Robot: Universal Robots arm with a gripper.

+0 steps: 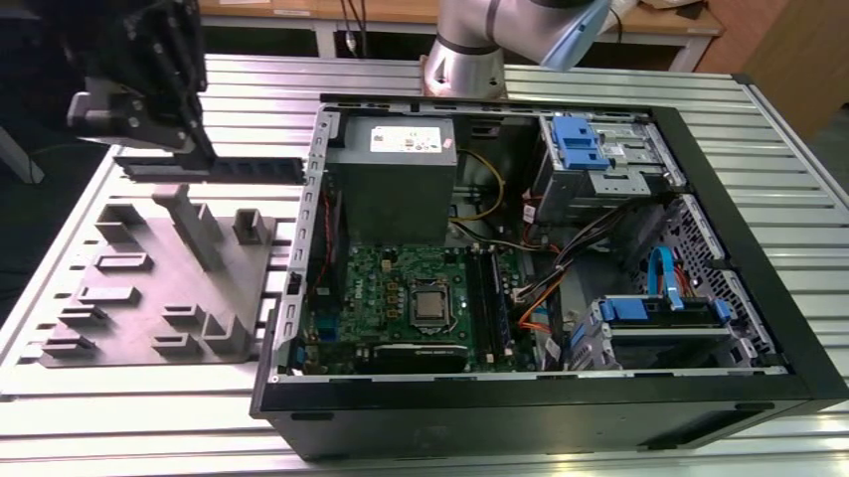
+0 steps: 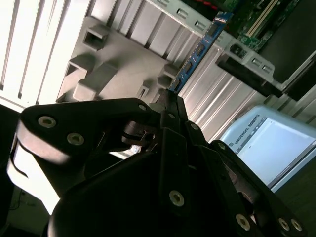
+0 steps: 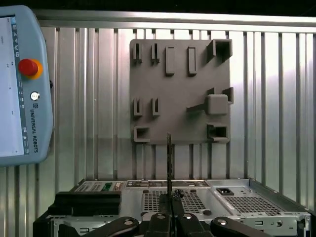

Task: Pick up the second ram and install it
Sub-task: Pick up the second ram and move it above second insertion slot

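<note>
In the exterior view the end effector [image 1: 190, 149] hangs toward ten o'clock from the open computer case [image 1: 531, 422], closed on the second ram [image 1: 253, 167]. The long dark module lies level in its grip, with its free ends reaching toward three and nine o'clock. It sits above the tabletop [image 1: 133, 417] at roughly twelve o'clock from the grey holder tray [image 1: 139, 298], and appears to be clear of the tray's upright slabs. In the second wrist view the two fingers are pressed together near the middle of the blue-edged stick, with part of it standing out past the fingertips. In the first wrist view the same stick shows edge-on as a thin dark line rising from between the fingers. Judging by this, the picking-up half of the task looks complete: the module is out of the holder and firmly clamped. The installing half is not done, because the stick is well apart from the motherboard [image 1: 385, 298] and from the memory slots [image 1: 484, 298], which lie toward four o'clock from the end effector, inside the case. A dark strip seems to occupy one of those slots, but whether it is a seated module cannot be told
</note>
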